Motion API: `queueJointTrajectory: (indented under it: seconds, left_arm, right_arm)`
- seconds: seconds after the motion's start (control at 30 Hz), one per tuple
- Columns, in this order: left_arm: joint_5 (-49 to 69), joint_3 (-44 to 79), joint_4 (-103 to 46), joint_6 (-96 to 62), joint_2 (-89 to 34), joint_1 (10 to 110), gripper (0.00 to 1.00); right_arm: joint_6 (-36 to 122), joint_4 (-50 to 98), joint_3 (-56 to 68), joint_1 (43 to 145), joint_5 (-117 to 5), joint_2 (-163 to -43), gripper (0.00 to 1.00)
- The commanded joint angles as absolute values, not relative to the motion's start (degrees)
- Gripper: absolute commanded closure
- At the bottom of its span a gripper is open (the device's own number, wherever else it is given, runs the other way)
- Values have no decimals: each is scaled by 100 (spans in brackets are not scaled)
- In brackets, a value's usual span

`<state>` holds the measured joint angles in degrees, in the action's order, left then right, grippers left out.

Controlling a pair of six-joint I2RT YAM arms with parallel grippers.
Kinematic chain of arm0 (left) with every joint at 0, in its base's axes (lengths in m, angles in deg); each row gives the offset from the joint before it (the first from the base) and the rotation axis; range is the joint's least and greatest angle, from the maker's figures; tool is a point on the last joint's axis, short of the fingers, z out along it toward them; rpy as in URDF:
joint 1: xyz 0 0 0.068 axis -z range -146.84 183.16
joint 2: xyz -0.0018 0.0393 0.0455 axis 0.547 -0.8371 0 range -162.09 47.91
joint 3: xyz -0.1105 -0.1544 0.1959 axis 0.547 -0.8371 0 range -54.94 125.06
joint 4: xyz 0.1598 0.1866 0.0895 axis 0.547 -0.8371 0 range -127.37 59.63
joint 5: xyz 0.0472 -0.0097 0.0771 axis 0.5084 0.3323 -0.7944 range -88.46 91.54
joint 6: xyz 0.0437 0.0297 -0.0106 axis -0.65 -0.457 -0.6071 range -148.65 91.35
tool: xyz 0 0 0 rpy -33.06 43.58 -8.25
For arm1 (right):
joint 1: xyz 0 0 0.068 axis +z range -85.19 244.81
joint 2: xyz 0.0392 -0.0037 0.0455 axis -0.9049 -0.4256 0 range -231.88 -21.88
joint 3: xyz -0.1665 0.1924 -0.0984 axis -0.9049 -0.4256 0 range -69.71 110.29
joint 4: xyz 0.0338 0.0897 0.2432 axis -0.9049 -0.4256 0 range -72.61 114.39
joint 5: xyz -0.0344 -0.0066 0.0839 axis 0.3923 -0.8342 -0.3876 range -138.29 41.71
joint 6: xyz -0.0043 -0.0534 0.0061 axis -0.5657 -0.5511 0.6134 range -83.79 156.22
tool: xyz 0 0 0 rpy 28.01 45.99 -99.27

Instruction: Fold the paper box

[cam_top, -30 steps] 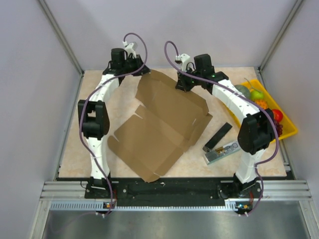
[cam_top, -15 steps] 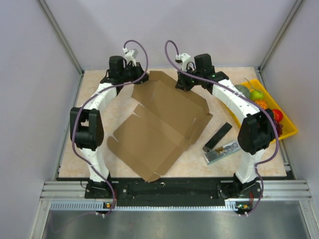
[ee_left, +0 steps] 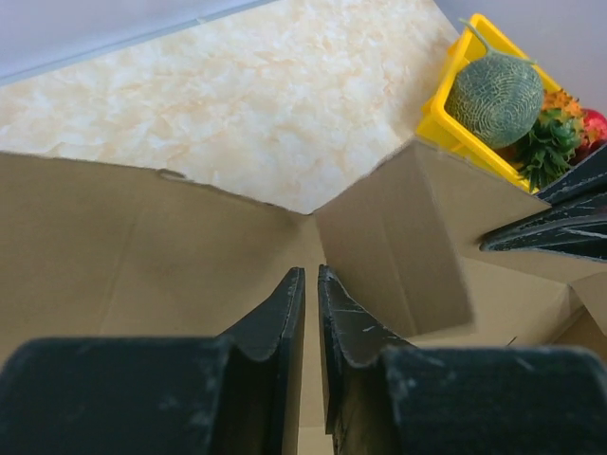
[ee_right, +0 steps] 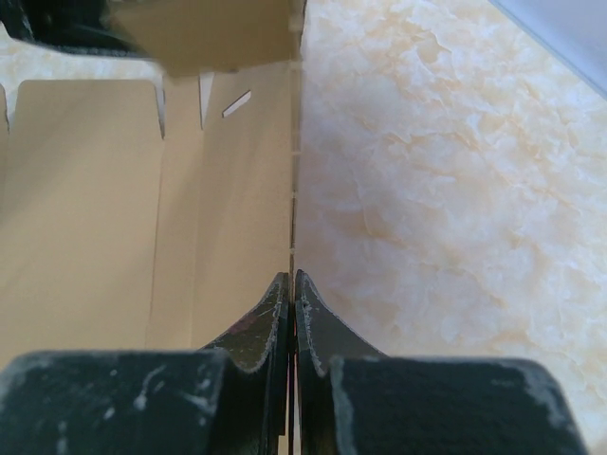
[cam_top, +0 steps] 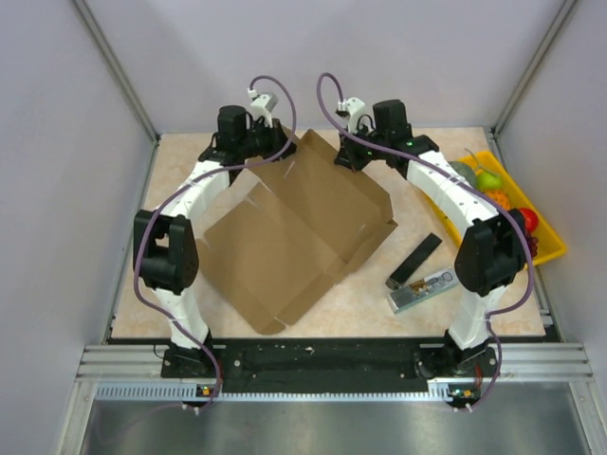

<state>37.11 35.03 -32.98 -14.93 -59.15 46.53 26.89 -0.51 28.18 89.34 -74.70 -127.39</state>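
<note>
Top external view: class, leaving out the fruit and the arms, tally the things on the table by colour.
Brown: 1, the paper box
Yellow: 1, the tray
Black: 1, the flat bar
Grey: 1, the small device
Total: 4

Desk (cam_top: 365,308): beige top with a marbled pattern, matt, evenly lit; no hard shadows are cast.
Back wall (cam_top: 313,47): plain pale lilac-grey panel, set upright behind the desk.
Left wall (cam_top: 57,190) and right wall (cam_top: 579,142): the same pale panels, by which the desk is closed in on both sides.
Corner posts (cam_top: 114,66): grey metal profiles, fitted where the panels meet.
Front rail (cam_top: 322,360): slotted aluminium, laid along the near edge.
Metal sheet (cam_top: 332,427): dull grey, seen below the rail.
</note>
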Motion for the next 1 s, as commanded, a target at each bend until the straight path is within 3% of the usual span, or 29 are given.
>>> queueJointTrajectory:
  seconds: [0.0,0.17,0.5,0.63,0.8,0.97]
  left_arm:
    - [3548,3453,-3219,-1713,-5545,4924,84]
    - [3064,3707,-3721,-2012,-5676,5214,80]
    - [3169,4076,-3493,-1134,-6072,5259,83]
    - [3152,4358,-3784,-1107,-6213,5259,83]
    - [3213,3964,-3749,-1151,-5871,5154,76]
    - [3038,2700,-3214,-976,-4887,4768,67]
  right_arm:
    - [2681,75,2838,9082,-7641,-12471,100]
    - [2716,83,2820,9249,-7484,-12506,100]
    - [1910,268,2320,9803,-7650,-12278,100]
    - [1969,347,2249,9874,-7151,-12260,100]
    - [2206,330,2153,9663,-6596,-12261,100]
    - [2136,330,1898,9435,-6446,-12172,100]
